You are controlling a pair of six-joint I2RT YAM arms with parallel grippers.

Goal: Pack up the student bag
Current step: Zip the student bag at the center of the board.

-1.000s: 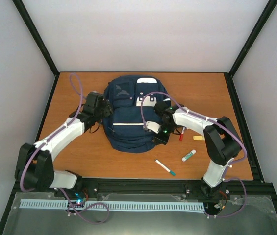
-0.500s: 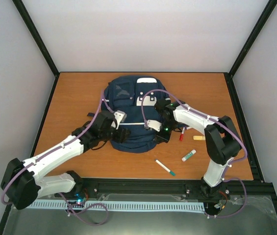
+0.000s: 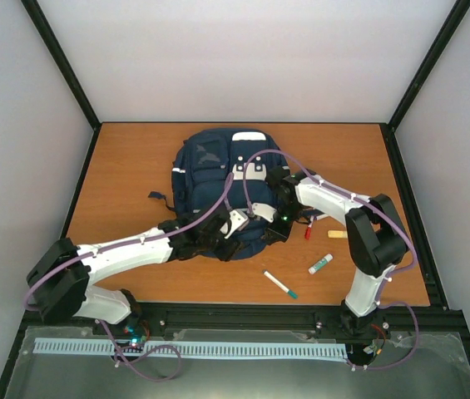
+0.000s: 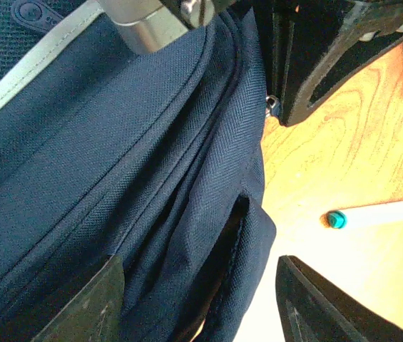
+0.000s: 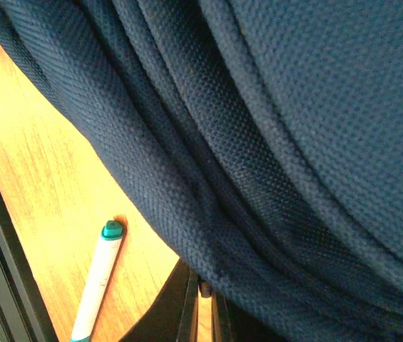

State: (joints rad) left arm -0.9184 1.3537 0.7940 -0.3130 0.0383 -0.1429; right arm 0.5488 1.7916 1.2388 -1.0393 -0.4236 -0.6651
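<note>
The student bag (image 3: 214, 179), a navy backpack with white stripes, lies flat in the middle of the table. My left gripper (image 3: 239, 241) is at the bag's near edge, open. In the left wrist view a loose fold of the bag's fabric (image 4: 219, 235) lies between its fingers (image 4: 90, 306), and the right-hand one is clear of the cloth. My right gripper (image 3: 278, 229) is shut at the bag's lower right edge. Its fingertips (image 5: 202, 313) pinch a small metal zipper pull (image 4: 272, 105).
A white marker with a teal cap (image 3: 280, 285) lies on the table in front of the bag. A green-labelled tube (image 3: 320, 264), a red pen (image 3: 308, 229) and a small tan block (image 3: 337, 234) lie to the bag's right, by the right arm.
My left arm has swung from the bag's left side round to its near edge, and its jaws have narrowed somewhat. The right arm has stayed put.
</note>
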